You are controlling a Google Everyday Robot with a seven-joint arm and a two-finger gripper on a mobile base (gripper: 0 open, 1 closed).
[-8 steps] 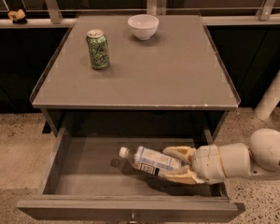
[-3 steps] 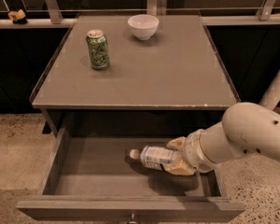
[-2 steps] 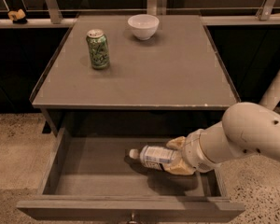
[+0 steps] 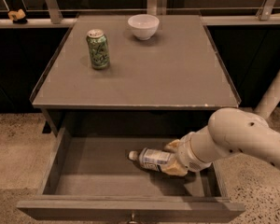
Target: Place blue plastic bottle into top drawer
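Observation:
The top drawer of the grey table stands pulled open. The blue plastic bottle lies on its side inside it, right of centre, with its white cap pointing left. It looks low, at or just above the drawer floor. My gripper reaches into the drawer from the right. Its tan fingers sit on either side of the bottle's base end, closed on it. My white arm crosses above the drawer's right side.
A green soda can stands on the tabletop at the left rear. A white bowl sits at the back middle. A railing runs behind the table, and a white post leans at the right. The floor is speckled.
Since 2.7 s ago the bottle has shifted slightly right in the drawer and my arm has swung higher into view. Over the last second my arm has visibly moved.

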